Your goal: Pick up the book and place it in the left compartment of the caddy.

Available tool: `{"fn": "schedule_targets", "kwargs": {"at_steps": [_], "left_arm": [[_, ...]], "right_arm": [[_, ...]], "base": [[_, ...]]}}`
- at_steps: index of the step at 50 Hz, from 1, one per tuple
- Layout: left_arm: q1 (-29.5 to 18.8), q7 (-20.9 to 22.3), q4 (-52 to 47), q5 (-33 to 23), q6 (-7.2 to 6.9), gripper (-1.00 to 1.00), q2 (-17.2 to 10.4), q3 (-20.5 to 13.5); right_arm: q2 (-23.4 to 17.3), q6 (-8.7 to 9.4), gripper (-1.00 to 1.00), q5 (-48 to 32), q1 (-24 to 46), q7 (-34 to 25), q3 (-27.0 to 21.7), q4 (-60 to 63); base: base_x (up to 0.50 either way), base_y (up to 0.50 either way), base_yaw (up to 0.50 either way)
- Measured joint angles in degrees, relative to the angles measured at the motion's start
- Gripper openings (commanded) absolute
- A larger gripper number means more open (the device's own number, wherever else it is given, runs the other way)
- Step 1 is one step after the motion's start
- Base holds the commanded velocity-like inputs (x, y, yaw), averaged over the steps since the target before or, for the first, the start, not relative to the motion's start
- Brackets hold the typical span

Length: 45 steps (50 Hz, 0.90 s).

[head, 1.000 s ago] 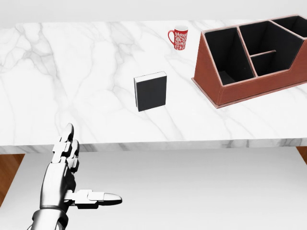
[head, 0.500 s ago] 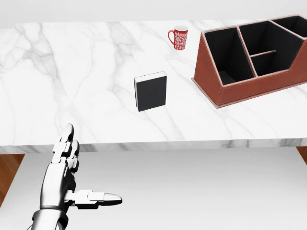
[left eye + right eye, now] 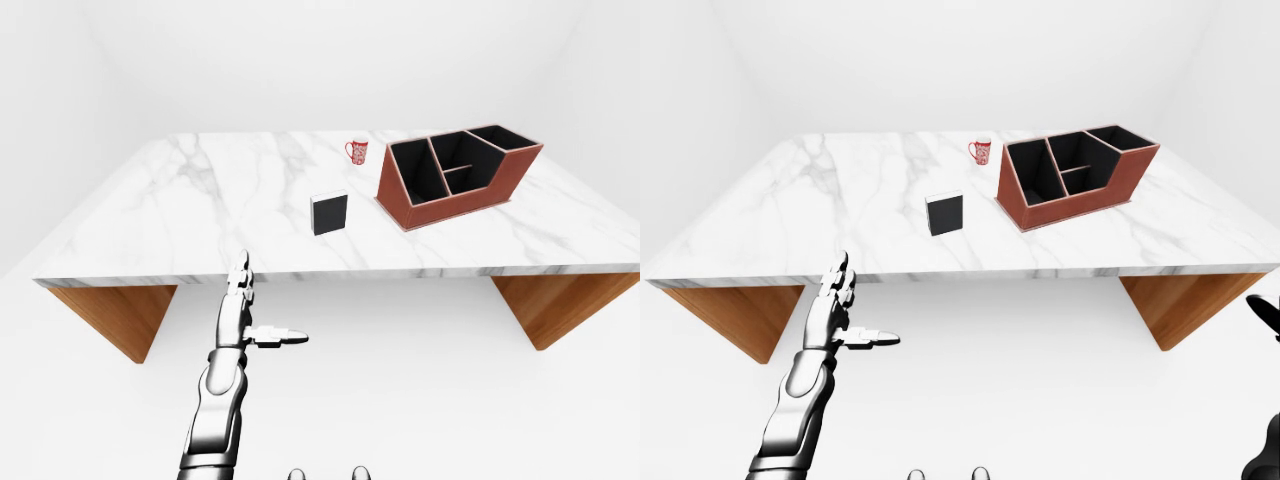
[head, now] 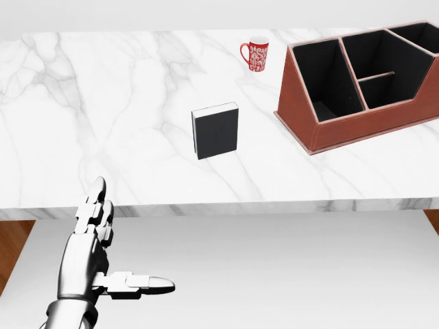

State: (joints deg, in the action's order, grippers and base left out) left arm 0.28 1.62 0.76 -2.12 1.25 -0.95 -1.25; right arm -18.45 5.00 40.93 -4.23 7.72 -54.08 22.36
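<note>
Marble table (image 4: 103, 103), white with grey veins, on wooden trestle legs. Black book (image 4: 215, 131) standing upright near the middle of the table, closer to the near edge than the far one, cover blank, pale page edge showing along its top and left sides; no title or writing readable. Red-brown caddy (image 4: 357, 123) toward the right end of the table, well apart from the book, set at a slant to the edges, black inside, with a sloped side wall. Left compartment (image 4: 322, 79) of it open, only black showing inside; more compartments to its right, split by a thin divider. Red mug (image 4: 256, 53) with a white pattern near the far edge, just left of the caddy's far corner, handle turned left; pattern too small to read as lettering.

Left hand (image 4: 96, 247) silver, raised below the near edge of the table toward its left part, not over the marble. Fingers (image 4: 92, 205) stretched straight up, thumb stuck out sideways to the right: spread wide, holding nothing, well apart from the book.

Right hand (image 3: 1265, 312) only a dark sliver at the right border of the right-eye view, beyond the table's right end; pose of the fingers impossible to tell.
</note>
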Motion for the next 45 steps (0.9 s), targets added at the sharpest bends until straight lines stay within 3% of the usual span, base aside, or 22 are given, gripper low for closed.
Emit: {"fn": "schedule_targets", "kwargs": {"at_steps": [45], "left_arm": [[-0.06, 0.09, 0.18, -0.33, 0.11, 1.00, 0.08, 0.25]], "right_arm": [[-0.01, 0.00, 1.00, 1.57, -0.24, -0.14, -0.75, 1.12]], "base": [[0.00, 0.00, 0.01]]}}
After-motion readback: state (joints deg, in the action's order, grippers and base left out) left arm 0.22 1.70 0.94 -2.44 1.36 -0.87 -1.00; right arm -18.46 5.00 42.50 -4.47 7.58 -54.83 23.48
